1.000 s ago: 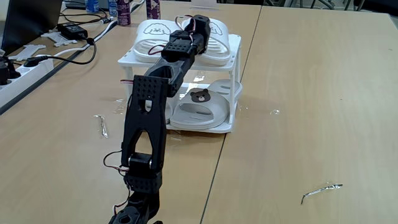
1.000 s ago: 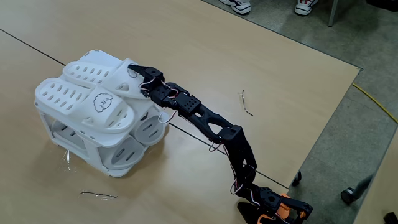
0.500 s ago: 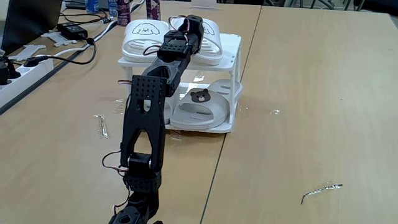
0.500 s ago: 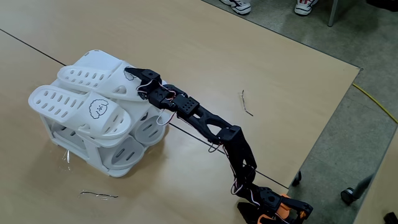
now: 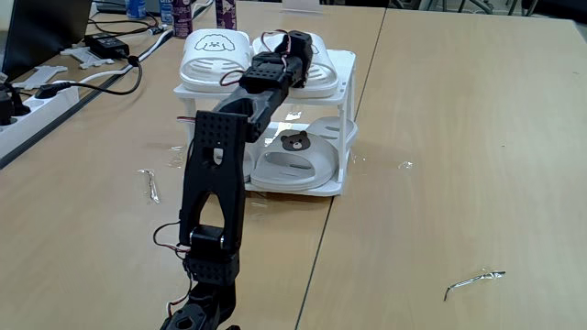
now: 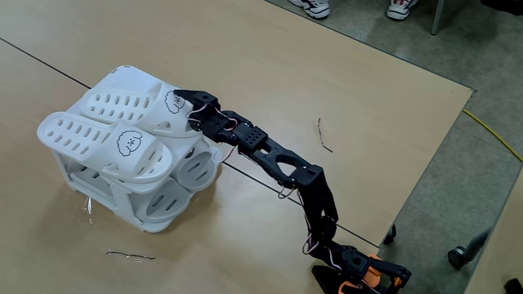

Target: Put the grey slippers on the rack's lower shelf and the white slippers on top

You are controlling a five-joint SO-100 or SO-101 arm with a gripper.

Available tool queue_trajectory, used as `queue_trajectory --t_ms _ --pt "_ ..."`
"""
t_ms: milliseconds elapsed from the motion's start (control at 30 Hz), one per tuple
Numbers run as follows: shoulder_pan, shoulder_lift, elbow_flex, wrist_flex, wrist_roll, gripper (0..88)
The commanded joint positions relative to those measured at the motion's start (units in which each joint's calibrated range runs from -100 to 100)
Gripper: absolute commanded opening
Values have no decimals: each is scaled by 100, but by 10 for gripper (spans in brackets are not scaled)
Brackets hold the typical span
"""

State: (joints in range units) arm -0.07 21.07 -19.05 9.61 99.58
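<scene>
The claw (image 6: 186, 98) reaches out over the top of the rack (image 6: 122, 208), its tip at the strap end of the farther white slipper. In a fixed view from behind the arm, the claw (image 5: 298, 46) sits over the right-hand white slipper (image 5: 321, 57) and hides most of it. The jaws are partly open, but I cannot tell whether they grip the slipper; the black wrist parts cover them in both fixed views.

Both white slippers lie on the rack's top, side by side and touching. Beside the claw, to its left in the view from behind, the other white slipper (image 5: 213, 50) shows its puppy face. In the view from the side, that second slipper (image 6: 102, 145) lies just in front of the one at the claw, its heel overhanging the rack's edge.

Below the claw, on the lower shelf (image 5: 316, 188), lie the grey slippers (image 5: 295, 160); one bear face is seen to the right of the arm (image 5: 215, 165), the other slipper is largely behind it. From the side their rounded ends (image 6: 194, 173) poke out under the top tier, right under the claw.

The rack (image 5: 346, 110) stands on a wooden table (image 5: 440, 165). Well behind the claw, well to the right of the arm, a bent wire (image 5: 472, 280) lies on the table.
</scene>
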Motion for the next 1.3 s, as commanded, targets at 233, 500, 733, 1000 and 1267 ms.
queue_trajectory --t_ms 233,500,733,1000,1267 --pt "205 -1968 1440 -64 42 214" --pt "723 -3407 2974 -64 42 214" --pt "1077 -5258 4110 -159 42 19" --pt "929 -5847 8116 -7320 42 9" --pt "221 -9162 10958 -8373 42 7"
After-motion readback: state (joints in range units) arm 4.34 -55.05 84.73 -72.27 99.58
